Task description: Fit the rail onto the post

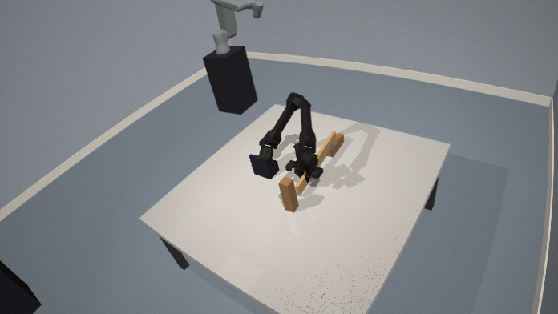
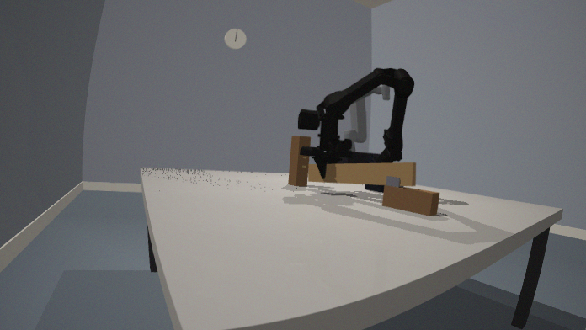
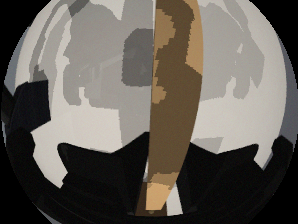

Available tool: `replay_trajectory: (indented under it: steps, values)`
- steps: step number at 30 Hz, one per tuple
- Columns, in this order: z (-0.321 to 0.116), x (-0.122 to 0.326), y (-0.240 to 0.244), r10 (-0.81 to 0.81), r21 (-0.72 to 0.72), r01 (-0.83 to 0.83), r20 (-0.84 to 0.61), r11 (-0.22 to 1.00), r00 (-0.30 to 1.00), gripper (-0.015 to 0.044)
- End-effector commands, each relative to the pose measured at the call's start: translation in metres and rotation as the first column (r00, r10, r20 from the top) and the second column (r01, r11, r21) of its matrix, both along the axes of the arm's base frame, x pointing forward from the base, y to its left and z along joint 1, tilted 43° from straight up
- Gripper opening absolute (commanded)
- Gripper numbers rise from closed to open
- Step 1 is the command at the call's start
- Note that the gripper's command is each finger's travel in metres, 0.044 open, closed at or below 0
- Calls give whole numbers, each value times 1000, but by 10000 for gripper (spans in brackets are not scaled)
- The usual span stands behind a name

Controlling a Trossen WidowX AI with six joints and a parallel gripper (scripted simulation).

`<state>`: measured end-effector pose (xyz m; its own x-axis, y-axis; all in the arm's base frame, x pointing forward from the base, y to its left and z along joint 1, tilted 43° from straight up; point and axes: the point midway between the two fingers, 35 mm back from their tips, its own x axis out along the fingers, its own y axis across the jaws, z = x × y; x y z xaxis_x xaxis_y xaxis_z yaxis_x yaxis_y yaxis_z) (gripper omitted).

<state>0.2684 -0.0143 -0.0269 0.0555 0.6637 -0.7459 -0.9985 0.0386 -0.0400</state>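
Note:
My gripper [image 1: 308, 177] [image 2: 323, 173] [image 3: 158, 136] is shut on the rail near its post end, one finger on each side. The long pale rail [image 1: 301, 186] [image 2: 362, 172] [image 3: 175, 115] has this end raised off the table and looks close to level. Its far end is at the grey bracket [image 2: 393, 181] on the low footboard block [image 1: 338, 145] [image 2: 408, 199]. The upright brown post [image 1: 289, 196] [image 2: 297, 164] stands just beyond the near end, with a small gap. Its two pegs [image 2: 304, 157] [image 2: 304, 166] can't be made out, so the rail's height against them can't be told. The rail's holes are hidden.
The arm's dark base [image 1: 264, 166] stands on the white table [image 1: 224, 224] [image 2: 253, 236], left of the rail in the top view. A grey robot arm [image 1: 226, 22] on a black pedestal [image 1: 230, 80] is beyond the table.

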Motion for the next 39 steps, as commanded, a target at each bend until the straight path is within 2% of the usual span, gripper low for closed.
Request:
replay_trajectory:
  steps: [1,39]
  values:
    - [4,2,-3,-7,7,7,10,1000,1000,0]
    - [18,0,-16,-7,6,7,9,1000,1000,0]
